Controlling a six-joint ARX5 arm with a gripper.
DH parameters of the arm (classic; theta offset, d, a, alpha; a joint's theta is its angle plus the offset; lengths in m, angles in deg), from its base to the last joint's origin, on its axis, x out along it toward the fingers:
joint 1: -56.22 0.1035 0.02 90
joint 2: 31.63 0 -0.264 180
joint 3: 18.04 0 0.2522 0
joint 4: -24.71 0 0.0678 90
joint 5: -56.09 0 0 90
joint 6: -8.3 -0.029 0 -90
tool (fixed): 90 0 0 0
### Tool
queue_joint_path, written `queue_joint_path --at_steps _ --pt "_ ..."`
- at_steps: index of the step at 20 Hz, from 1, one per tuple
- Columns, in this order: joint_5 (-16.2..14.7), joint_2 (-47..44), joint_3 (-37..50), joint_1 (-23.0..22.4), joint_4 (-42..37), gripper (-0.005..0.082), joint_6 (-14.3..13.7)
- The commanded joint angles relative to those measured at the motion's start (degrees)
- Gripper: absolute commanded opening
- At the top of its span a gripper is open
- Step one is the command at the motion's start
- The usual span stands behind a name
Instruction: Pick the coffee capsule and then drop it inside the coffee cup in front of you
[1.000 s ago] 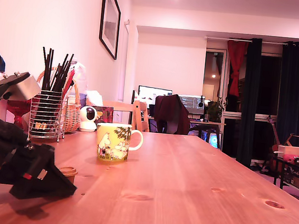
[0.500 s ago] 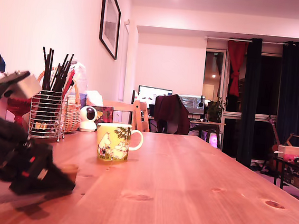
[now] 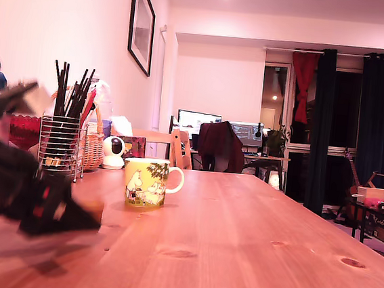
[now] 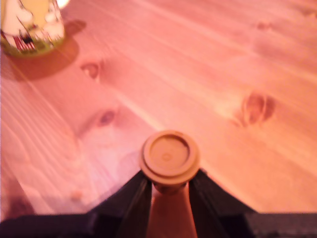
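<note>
A long pine table [image 3: 251,238], knotted and straight-grained, fills the lower half of the exterior view under warm pinkish light. Behind it the room runs deep: a white wall with a dark-framed picture [image 3: 141,25] at 11 o'clock, a ceiling spot, dark curtains [image 3: 372,127] at 2 o'clock, a monitor [image 3: 198,121] and a chair draped in dark cloth [image 3: 220,147] near centre.

The black arm [image 3: 11,181] sits at 8 o'clock in that view, motion-blurred, its gripper [image 4: 169,191] angled down toward the boards. In the wrist view the two black fingers [image 4: 133,203] close on the tapered body of the coffee capsule [image 4: 169,156], gripping it just below the rim; its round, flat, tan top faces the camera.

Behind the arm stands a wire-mesh holder [image 3: 61,146] full of dark sticks, a woven basket [image 3: 93,149] and a small white round camera [image 3: 113,152].

The coffee cup [image 3: 146,181], glossy yellow ceramic with printed figures and foliage and a white loop handle, stands upright on the table, well apart from the capsule; in the wrist view it sits at 10 o'clock.
</note>
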Motion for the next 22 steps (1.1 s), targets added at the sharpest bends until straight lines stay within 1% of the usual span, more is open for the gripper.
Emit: queue_joint_path --at_steps 1,5,9,10,11,12,15,16,18,22 --pt "0.0 3.6 -0.5 -0.1 -0.6 0.0111 0.2" --pt "1.5 9.2 -1.6 0.3 -0.2 0.0111 0.2" --pt "1.5 10.7 -4.8 1.2 2.7 0.0111 0.2" --pt "1.6 10.7 -5.9 1.5 4.3 0.0111 0.5" --pt "2.2 10.7 -7.4 1.9 6.5 0.0111 1.3" --pt "3.0 10.7 -8.9 2.3 8.7 0.0111 1.4" --pt "3.2 10.7 -13.2 3.8 14.7 0.0111 1.9" --pt "3.3 10.7 -14.9 4.5 16.4 0.0111 2.5" --pt "3.3 10.7 -17.8 5.7 21.1 0.0111 4.8" --pt "3.3 10.7 -21.7 7.1 26.1 0.0111 4.9"
